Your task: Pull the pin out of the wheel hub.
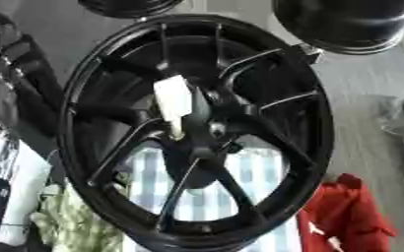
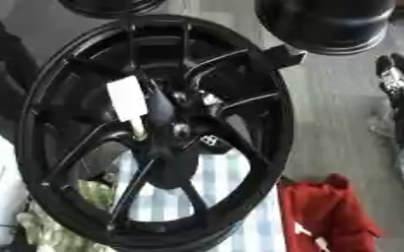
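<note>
In the left eye view you have the black wheel hub [image 1: 197,133] filling most of the frame, standing on edge and leaning, its spokes running out from a dark centre. A pale, cream-coloured tag [image 1: 173,100] sits against the spokes just left of and above the centre; whether that piece is the pin you cannot tell from here, and no pin can be singled out among the small fittings at the centre. Behind the lower spokes you see a blue-and-white checked cloth [image 1: 257,172], a green patterned cloth [image 1: 76,221] at lower left and a red cloth [image 1: 348,216] at lower right. At the left edge your left arm [image 1: 0,74] shows as dark and silver parts beside the rim, but the hand itself is not distinguishable, so the state of its fingers cannot be told. A second dark wheel [image 1: 348,24] lies at the top right.

In the right eye view the hub sits further left, and the centre shows more: small light-coloured fittings [image 2: 207,100] catch the light just right of the tag. This view also gives you the right arm [image 2: 399,81], black with silver joints, along the right edge, well apart from the rim. Its hand is visible at the upper end, but the state of its fingers cannot be judged either.
</note>
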`<act>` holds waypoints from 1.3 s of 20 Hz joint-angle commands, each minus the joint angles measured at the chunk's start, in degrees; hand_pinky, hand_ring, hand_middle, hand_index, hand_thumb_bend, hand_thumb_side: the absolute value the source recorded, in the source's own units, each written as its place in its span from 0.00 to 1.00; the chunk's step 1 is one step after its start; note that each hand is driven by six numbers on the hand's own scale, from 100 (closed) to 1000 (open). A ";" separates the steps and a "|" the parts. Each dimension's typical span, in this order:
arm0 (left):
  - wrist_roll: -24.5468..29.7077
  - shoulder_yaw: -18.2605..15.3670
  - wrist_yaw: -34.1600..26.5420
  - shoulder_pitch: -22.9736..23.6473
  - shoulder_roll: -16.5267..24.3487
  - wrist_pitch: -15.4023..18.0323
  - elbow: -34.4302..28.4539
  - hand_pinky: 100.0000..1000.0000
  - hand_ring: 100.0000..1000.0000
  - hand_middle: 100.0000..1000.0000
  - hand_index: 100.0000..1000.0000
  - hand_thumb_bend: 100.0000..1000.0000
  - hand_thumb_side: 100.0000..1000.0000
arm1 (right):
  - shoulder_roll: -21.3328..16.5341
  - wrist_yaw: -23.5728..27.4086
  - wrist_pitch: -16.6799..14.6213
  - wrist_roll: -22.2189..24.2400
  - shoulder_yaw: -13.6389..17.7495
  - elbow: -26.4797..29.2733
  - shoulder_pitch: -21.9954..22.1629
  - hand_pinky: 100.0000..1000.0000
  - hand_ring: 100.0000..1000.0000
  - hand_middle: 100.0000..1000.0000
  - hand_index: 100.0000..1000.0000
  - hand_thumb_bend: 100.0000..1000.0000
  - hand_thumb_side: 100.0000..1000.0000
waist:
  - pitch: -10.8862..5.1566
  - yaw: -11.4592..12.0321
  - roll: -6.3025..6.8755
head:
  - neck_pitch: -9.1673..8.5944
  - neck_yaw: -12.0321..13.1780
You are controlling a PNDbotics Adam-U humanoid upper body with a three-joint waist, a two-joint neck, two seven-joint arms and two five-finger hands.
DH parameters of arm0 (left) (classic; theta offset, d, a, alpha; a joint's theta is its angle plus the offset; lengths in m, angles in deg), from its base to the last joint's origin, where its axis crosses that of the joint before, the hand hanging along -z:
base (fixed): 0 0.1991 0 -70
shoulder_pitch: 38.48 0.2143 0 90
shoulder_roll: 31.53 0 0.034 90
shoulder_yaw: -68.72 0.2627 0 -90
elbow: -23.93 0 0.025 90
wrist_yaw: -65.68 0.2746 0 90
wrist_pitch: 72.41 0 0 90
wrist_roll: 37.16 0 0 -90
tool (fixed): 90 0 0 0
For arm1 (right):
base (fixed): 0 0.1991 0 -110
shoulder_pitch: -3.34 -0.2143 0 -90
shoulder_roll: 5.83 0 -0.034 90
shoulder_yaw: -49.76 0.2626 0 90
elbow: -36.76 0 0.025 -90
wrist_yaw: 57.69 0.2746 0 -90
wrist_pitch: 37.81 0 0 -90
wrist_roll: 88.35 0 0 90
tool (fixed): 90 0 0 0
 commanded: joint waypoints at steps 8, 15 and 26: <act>2.63 -0.66 1.27 -0.49 0.39 -0.78 -1.27 0.67 0.79 0.74 0.79 0.06 0.74 | -1.21 0.31 -0.17 0.28 0.27 0.87 -0.17 0.95 0.84 0.88 0.81 0.27 0.31 | -1.52 -0.11 0.18 | 0.05 -0.47; 3.56 0.14 2.77 -3.08 2.57 -1.97 -3.28 0.67 0.78 0.73 0.78 0.02 0.70 | -1.43 0.31 -0.13 0.01 0.59 0.89 0.03 0.95 0.84 0.88 0.81 0.27 0.31 | -1.82 -0.42 0.55 | 0.22 -1.56; 12.49 12.16 10.18 -18.57 17.30 -11.81 -7.18 0.72 0.79 0.75 0.81 0.06 0.62 | -3.09 -0.29 0.15 -0.20 0.60 0.55 1.48 0.95 0.83 0.87 0.81 0.27 0.31 | -2.83 0.37 2.67 | 1.06 -4.18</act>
